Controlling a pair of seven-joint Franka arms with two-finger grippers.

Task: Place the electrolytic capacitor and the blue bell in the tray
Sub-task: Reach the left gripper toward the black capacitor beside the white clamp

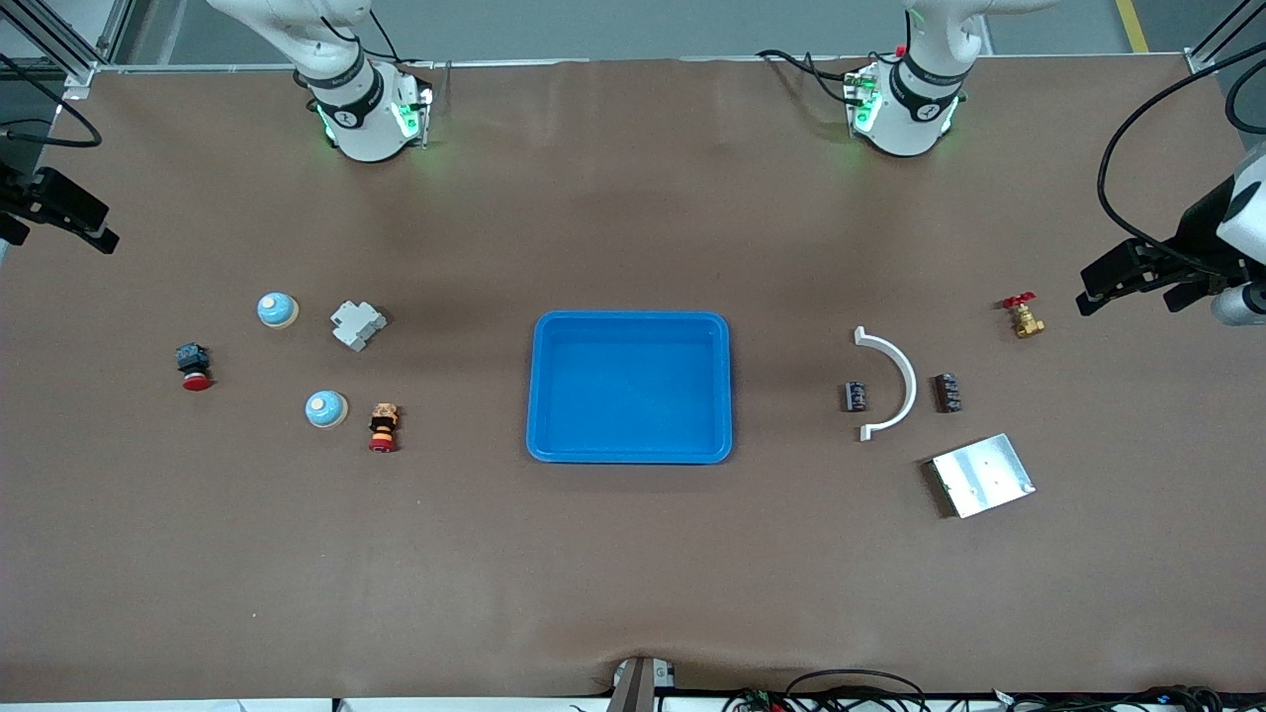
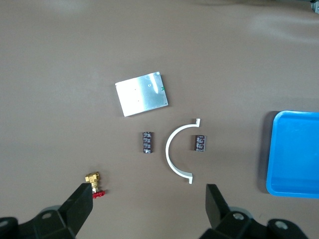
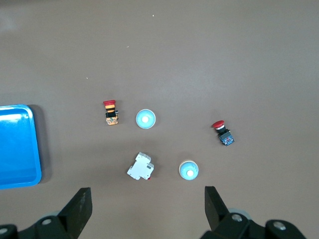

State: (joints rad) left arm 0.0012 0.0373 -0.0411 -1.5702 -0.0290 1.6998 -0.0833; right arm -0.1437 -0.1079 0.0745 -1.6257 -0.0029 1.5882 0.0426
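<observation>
The bright-blue tray (image 1: 630, 387) lies empty at mid-table; its edge shows in the left wrist view (image 2: 294, 154) and the right wrist view (image 3: 17, 147). A dark electrolytic capacitor (image 1: 856, 397) (image 2: 200, 143) lies in the hollow of a white arc (image 1: 890, 381). Two blue bells stand toward the right arm's end: one (image 1: 325, 408) (image 3: 145, 119) nearer the front camera, one (image 1: 278, 310) (image 3: 189, 170) farther. My left gripper (image 1: 1128, 285) (image 2: 149, 191) is open and empty, high over the table near a brass valve (image 2: 93, 180). My right gripper (image 1: 59, 229) (image 3: 147, 193) is open and empty, high over the right arm's end.
A second dark part (image 1: 949, 393), a silver plate (image 1: 982, 475) and the valve (image 1: 1024, 316) lie near the arc. A white breaker (image 1: 357, 324), a black-and-red push button (image 1: 195, 366) and an orange-and-red one (image 1: 384, 426) lie by the bells.
</observation>
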